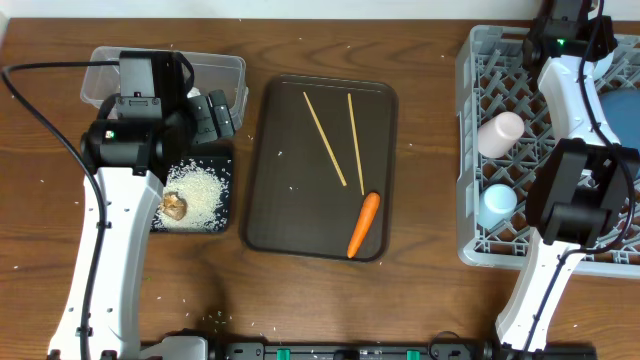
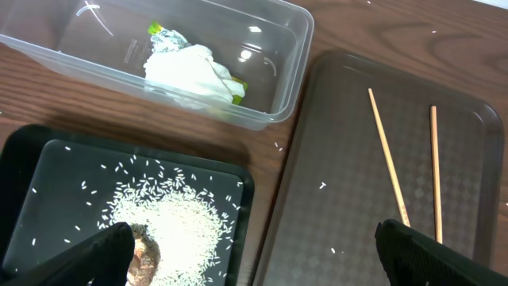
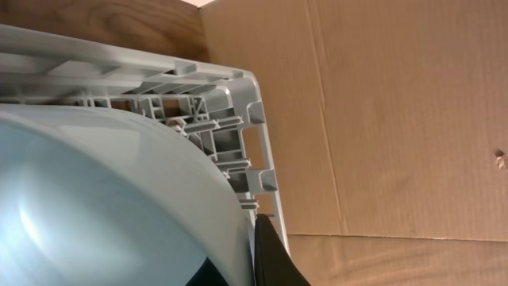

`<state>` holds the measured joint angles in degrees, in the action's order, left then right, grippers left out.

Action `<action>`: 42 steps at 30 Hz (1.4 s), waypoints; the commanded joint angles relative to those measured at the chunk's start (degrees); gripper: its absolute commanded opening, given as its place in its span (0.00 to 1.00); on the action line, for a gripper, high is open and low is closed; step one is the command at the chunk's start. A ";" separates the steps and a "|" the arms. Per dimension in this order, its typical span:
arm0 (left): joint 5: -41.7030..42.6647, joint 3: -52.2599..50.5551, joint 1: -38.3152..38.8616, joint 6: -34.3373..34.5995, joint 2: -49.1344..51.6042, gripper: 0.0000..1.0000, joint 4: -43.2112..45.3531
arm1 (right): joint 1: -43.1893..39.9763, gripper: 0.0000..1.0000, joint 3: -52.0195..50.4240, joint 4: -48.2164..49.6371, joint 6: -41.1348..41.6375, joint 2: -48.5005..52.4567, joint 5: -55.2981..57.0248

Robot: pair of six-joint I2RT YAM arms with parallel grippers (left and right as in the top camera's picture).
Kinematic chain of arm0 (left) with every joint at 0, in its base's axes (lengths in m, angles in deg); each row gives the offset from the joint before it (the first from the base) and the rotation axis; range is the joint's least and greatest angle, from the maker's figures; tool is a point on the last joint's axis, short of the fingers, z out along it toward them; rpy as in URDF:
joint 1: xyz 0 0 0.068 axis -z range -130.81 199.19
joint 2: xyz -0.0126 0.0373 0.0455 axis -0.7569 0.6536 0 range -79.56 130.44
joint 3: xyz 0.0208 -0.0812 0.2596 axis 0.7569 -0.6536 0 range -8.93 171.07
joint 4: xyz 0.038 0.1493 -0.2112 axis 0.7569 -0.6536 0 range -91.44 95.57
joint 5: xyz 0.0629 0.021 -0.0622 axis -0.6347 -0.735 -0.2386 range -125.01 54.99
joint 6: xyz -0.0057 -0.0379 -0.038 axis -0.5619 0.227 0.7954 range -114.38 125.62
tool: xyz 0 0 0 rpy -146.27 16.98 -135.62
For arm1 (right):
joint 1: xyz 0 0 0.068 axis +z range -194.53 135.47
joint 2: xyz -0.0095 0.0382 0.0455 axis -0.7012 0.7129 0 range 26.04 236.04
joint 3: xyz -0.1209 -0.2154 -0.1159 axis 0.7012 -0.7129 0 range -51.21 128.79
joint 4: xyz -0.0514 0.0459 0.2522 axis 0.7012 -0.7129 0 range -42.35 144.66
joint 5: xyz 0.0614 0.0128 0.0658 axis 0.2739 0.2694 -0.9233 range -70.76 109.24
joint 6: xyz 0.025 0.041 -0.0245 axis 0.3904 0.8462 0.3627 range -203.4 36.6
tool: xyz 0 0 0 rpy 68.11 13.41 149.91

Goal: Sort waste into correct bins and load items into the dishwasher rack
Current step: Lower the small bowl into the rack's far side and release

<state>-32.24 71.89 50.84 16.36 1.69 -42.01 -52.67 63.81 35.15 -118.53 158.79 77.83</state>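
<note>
My left gripper (image 2: pixel 254 254) is open and empty, above the gap between the black tray (image 2: pixel 32 159) and the clear tub. The black tray holds white rice (image 2: pixel 171 222) and a brown food lump (image 2: pixel 145 254). The clear tub (image 2: pixel 290 48) holds crumpled tissue (image 2: pixel 194 71) and a yellow-green and silver wrapper (image 2: pixel 163 36). Two chopsticks (image 1: pixel 325 140) and an orange carrot (image 1: pixel 363 224) lie on the serving tray. My right gripper (image 3: pixel 246 254) is shut on the rim of a large blue bowl (image 3: pixel 95 206) at the far corner of the grey rack (image 1: pixel 480 60).
A pinkish-white cup (image 1: pixel 500 132) and a light blue cup (image 1: pixel 497 203) sit in the rack's left side. A few rice grains lie on the table near the front edge (image 1: pixel 215 320). Beyond the rack's far corner is brown cardboard (image 3: pixel 397 119).
</note>
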 commanded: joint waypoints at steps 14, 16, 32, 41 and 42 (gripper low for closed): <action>-0.46 0.24 -0.20 0.74 0.42 0.98 -0.09 | -0.79 0.01 -0.09 0.48 -11.54 1.42 1.62; -0.46 0.24 -0.20 0.74 0.42 0.98 -0.09 | -0.72 0.01 -0.09 -0.04 -13.81 1.42 1.62; -0.46 0.24 -0.20 0.74 0.42 0.98 -0.11 | -0.33 0.01 -0.17 -0.98 -17.66 1.42 1.25; -0.46 0.24 -0.20 0.74 0.42 0.98 -0.09 | -0.68 0.01 -0.17 3.45 -20.22 1.42 2.91; -0.46 0.24 -0.20 0.74 0.42 0.98 -0.09 | -0.66 0.01 -0.17 3.43 -20.22 1.42 2.91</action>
<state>-32.24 71.89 50.84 16.36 1.69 -42.01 -52.65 63.79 38.23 -137.29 158.79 79.18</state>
